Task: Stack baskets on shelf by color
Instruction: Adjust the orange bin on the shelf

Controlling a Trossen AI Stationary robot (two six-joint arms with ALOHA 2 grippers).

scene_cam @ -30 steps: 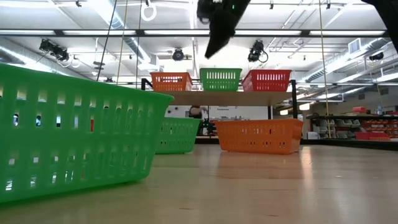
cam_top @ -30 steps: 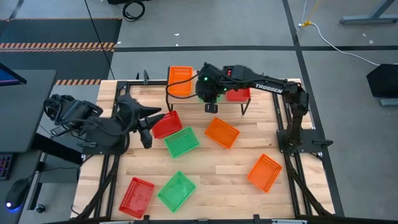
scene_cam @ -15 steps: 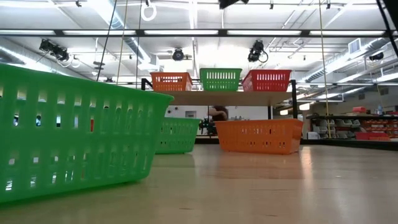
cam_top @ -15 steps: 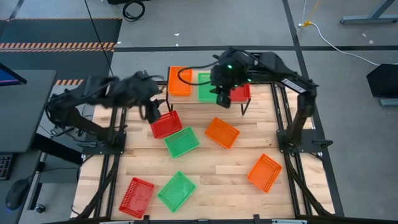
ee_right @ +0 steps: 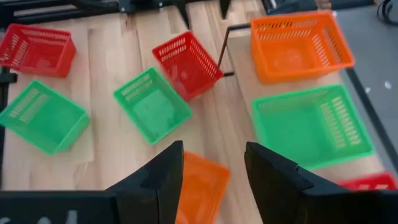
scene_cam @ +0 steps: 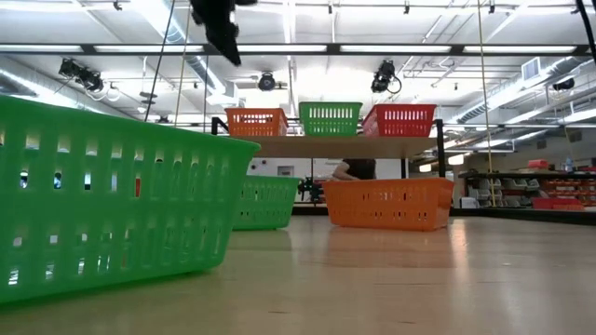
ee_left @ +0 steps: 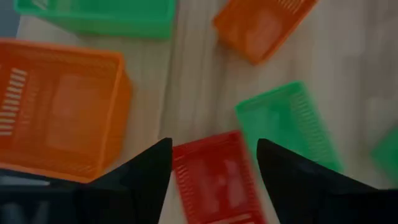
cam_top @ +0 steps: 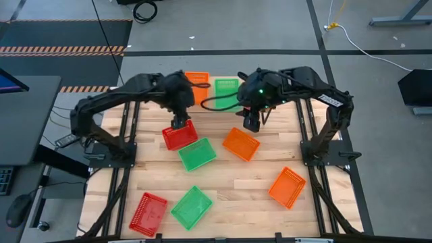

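The shelf stands at the table's far edge with an orange basket, a green basket and a red basket side by side on its top. My left gripper hangs open over a red basket that rests on the table just near of the shelf. My right gripper hangs open over an orange basket lying on the table. In the high view my right arm hides the shelf's red basket.
A green basket lies between the two baskets under my grippers. Toward the near edge lie a red basket, a green basket and an orange basket. Bare wood shows at the table's middle.
My left gripper has come down and moved to the right and now hangs over the red basket. My right gripper has risen and moved to the right and stands over the orange basket. No basket has moved.
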